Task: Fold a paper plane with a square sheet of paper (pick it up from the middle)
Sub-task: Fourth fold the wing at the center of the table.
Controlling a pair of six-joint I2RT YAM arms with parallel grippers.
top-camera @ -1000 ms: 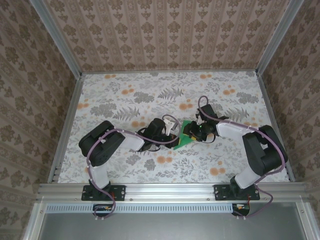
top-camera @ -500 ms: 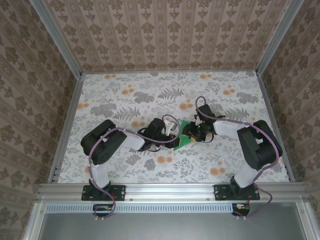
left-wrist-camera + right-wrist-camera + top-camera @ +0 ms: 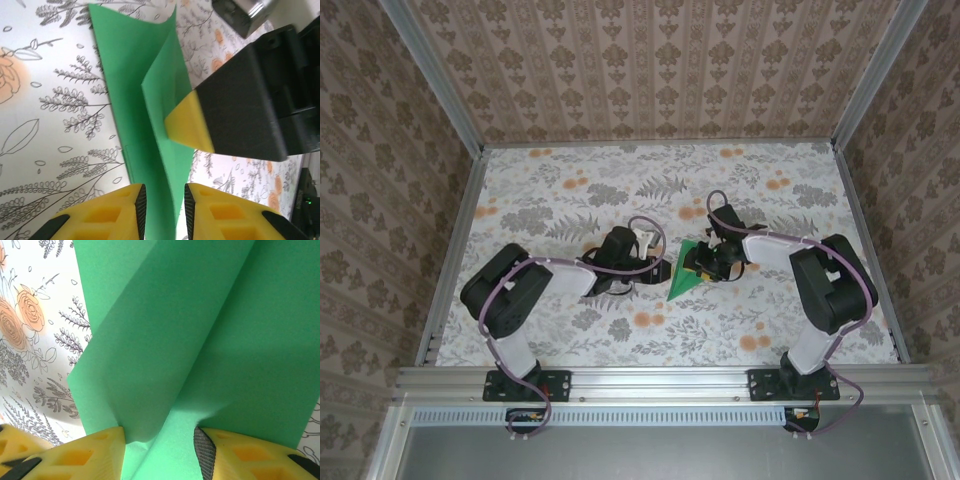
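Observation:
The bright green sheet of paper (image 3: 682, 274) lies on the floral cloth between my two grippers, folded into a long pointed wedge. In the left wrist view the paper (image 3: 131, 75) has one flap standing up along a crease. My left gripper (image 3: 164, 205) is open, with its yellow fingers either side of the paper's near edge and a gap on both sides. My right gripper (image 3: 160, 440) is open too. Its fingertips rest on the paper (image 3: 200, 315), straddling a raised fold. One right fingertip (image 3: 189, 124) presses on the upright flap. From above, the left gripper (image 3: 655, 266) and right gripper (image 3: 704, 264) flank the paper.
The floral grey-and-orange cloth (image 3: 620, 190) covers the whole table. Metal frame rails (image 3: 660, 380) run along the near edge and both sides. Patterned walls close in the back and the sides.
My left gripper's jaws have parted off the paper and its wrist has drawn back a little to the left. The right arm's elbow has shifted left. More of the green wedge shows.

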